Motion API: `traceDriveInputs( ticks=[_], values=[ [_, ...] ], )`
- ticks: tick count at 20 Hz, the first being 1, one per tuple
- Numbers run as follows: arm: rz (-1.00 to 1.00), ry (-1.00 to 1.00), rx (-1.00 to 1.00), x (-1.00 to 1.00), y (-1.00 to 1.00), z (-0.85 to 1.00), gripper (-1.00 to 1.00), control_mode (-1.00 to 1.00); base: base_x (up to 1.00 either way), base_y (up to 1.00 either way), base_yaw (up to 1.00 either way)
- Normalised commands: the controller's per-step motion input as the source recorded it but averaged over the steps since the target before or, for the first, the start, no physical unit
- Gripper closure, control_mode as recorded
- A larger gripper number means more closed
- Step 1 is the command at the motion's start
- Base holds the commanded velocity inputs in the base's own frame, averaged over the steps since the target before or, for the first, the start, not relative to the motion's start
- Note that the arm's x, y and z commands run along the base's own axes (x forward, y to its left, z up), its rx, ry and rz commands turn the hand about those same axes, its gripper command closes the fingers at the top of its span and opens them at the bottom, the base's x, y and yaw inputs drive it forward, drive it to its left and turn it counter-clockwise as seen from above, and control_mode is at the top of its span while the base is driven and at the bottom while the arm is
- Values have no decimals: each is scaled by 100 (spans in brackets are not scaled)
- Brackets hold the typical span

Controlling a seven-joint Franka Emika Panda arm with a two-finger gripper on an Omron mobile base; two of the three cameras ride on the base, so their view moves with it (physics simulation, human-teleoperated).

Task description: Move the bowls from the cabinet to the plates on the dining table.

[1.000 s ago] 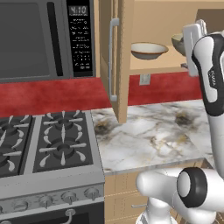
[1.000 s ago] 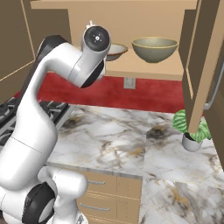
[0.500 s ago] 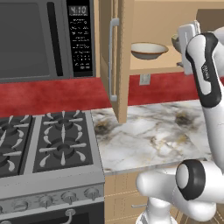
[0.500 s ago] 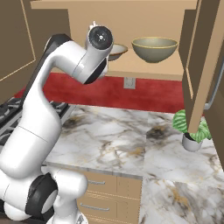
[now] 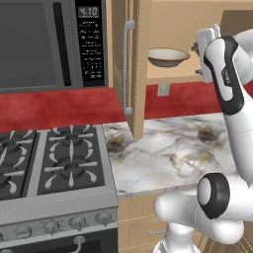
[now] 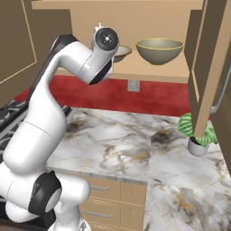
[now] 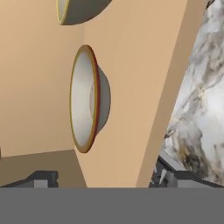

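The cabinet [image 5: 140, 74] stands open, and both bowls sit on its wooden shelf [image 6: 149, 72]. The wide shallow bowl [image 5: 168, 57] with the tan rim is at the shelf's left; the arm's wrist partly covers this shallow bowl [image 6: 122, 52] in the right base view. To its right stands the deeper olive bowl [image 6: 159, 50]. In the rolled hand view my gripper [image 7: 105, 179] is open, its fingertips [image 7: 41, 179] spread wide, aimed at the shallow bowl [image 7: 87, 98] a short way in front and not touching it. The deeper bowl [image 7: 76, 11] peeks in at the top edge. The plates and the dining table are out of view.
A microwave [image 5: 49, 44] hangs left of the cabinet above a gas stove [image 5: 49, 168]. The open left door [image 5: 129, 64] and right door [image 6: 205, 67] flank the shelf. A small potted plant [image 6: 197, 135] stands on the marble counter [image 6: 117, 144] under the right door.
The hand has moved a little closer to the shelf and the shallow bowl. The jaws stay wide open. The bowls have not moved.
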Motion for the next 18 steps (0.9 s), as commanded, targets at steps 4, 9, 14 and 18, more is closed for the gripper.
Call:
traceDriveInputs(
  ticks=[4, 9, 14, 18],
  values=[
    [0, 0, 0, 29, 0, -9, -100, -100, 0, 0, 0],
    [0, 0, 0, 25, 0, -3, -100, -100, 0, 0, 0],
    [0, 0, 0, 22, 0, -2, -100, -100, 0, 0, 0],
    [0, 0, 0, 27, 0, -2, -100, -100, 0, 0, 0]
  ],
)
